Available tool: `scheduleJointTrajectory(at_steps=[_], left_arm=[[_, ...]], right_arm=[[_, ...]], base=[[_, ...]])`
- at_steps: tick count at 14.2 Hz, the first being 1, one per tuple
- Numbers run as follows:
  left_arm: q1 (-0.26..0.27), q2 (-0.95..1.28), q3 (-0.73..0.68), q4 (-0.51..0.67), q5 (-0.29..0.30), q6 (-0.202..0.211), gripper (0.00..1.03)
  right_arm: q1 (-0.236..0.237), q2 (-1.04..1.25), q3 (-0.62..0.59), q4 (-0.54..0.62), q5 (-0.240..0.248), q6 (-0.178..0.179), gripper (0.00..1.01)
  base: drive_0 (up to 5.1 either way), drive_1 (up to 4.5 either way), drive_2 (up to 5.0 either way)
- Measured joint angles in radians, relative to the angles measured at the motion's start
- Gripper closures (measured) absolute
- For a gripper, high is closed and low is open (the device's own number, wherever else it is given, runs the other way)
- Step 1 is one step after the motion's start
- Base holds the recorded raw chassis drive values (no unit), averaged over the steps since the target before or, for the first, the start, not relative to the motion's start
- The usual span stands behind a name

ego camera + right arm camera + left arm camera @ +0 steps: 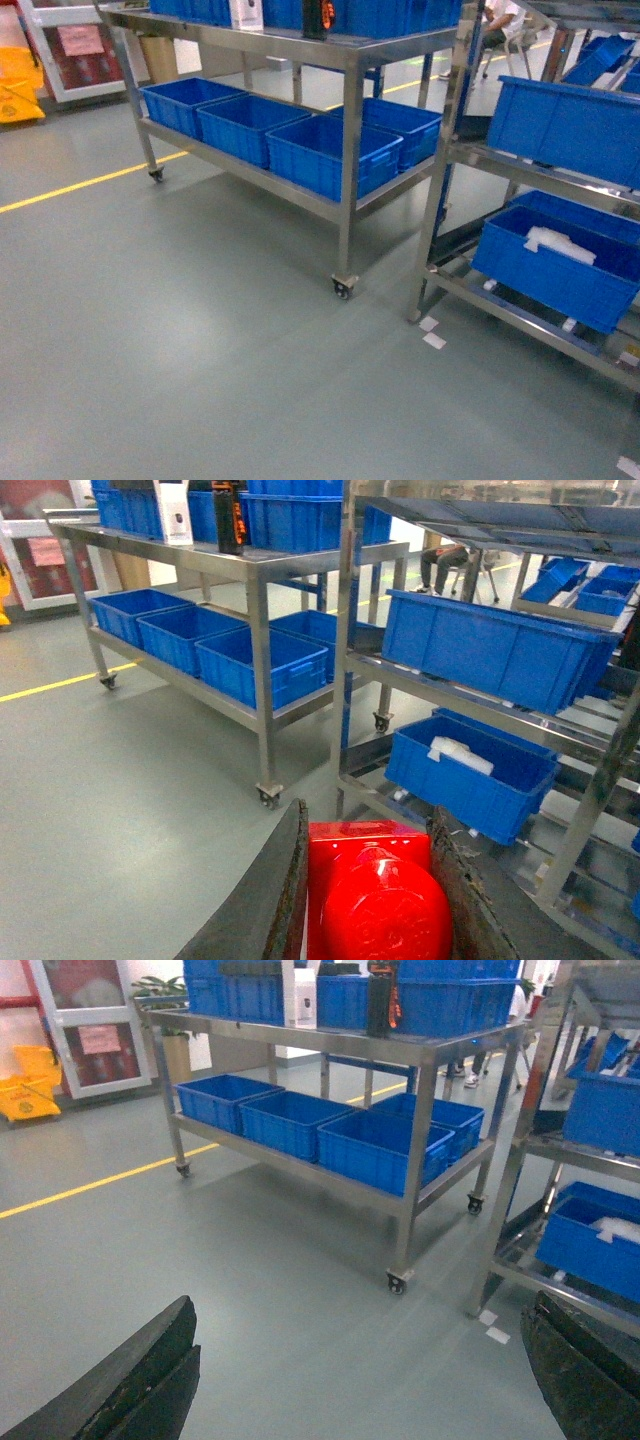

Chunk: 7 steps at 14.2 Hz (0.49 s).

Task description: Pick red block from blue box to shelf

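Right hand (368, 890): closed on the red block (370, 895), which sits between the two dark fingers (265, 900), stud facing the wrist camera. Block fills the gap, touching both finger faces.

Left hand (350, 1380): spread wide, nothing between its fingers, only grey floor (300, 1290) beyond.

Ahead of the right hand and to its right: the shelf (345, 660), steel posts and rails, dark blue crates (490, 645) on its tiers. Lower crate (470, 770) holds something white (460, 752); cannot tell what. Shelf post stands just beyond the held block in the right wrist view.

Ahead and left of both hands: a wheeled steel cart (350, 150) with blue crates on both levels. A black and orange object (230, 515) and a white box (175, 510) stand on its top level. Yellow floor line (90, 180) runs behind it.

Neither hand shows in the head view.
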Motion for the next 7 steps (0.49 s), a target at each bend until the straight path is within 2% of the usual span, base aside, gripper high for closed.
scheduleJointTrajectory(at_steps=[7], left_arm=[[0.0,0.0,0.0,0.0,0.0,0.0,0.05]], right_arm=[[0.0,0.0,0.0,0.0,0.0,0.0,0.75]], base=[[-1.5,-1.48,-1.5]])
